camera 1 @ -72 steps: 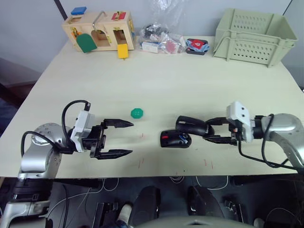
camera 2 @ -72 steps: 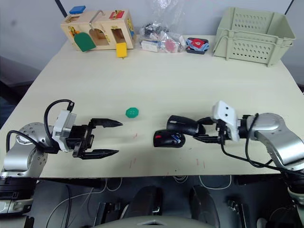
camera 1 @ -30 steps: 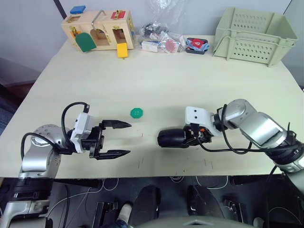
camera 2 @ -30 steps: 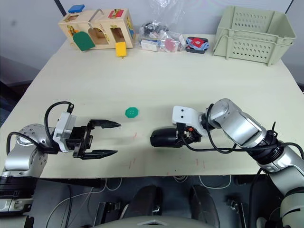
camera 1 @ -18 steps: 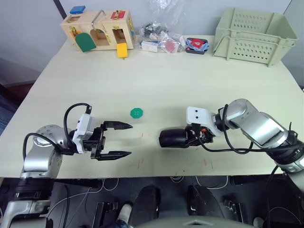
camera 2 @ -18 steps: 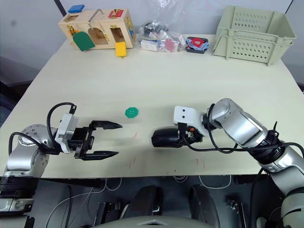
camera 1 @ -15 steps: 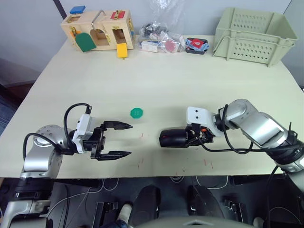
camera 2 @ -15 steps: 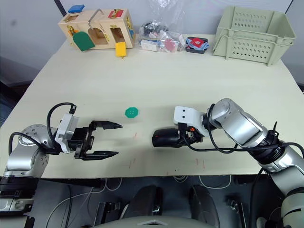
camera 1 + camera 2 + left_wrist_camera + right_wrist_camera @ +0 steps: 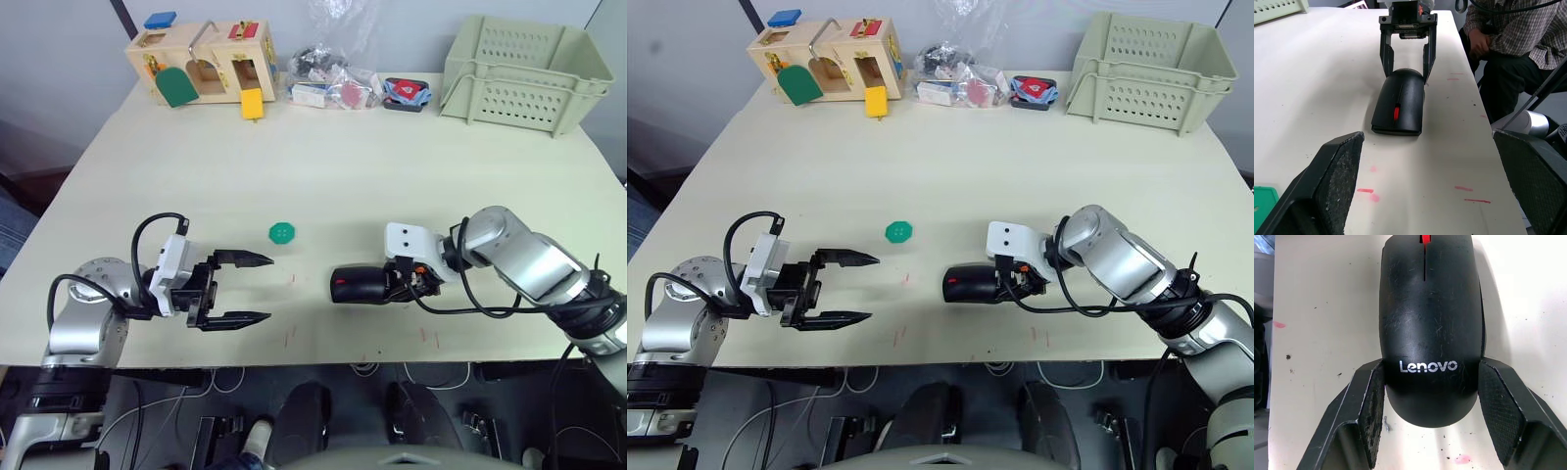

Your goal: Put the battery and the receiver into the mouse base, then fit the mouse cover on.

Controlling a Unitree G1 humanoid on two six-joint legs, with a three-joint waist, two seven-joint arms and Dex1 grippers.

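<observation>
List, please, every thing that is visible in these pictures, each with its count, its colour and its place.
Mouse cover: one, black, seated on the mouse base near the table's front edge, its rear end between the right gripper's fingers.
Green disc: one, green, mid-table, beyond the left gripper.
Wooden latch box: one, light wood with coloured doors, far left corner.
Plastic bags of small parts: a heap, clear, far edge, middle.
Crate: one, pale green, far right corner.
Table: one, cream, with small red marks near the front.
Person: one, checked shirt, seated beside the table.
Left gripper: black fingers, open, empty, front left.
Right gripper: black fingers, either side of the cover's rear.
</observation>
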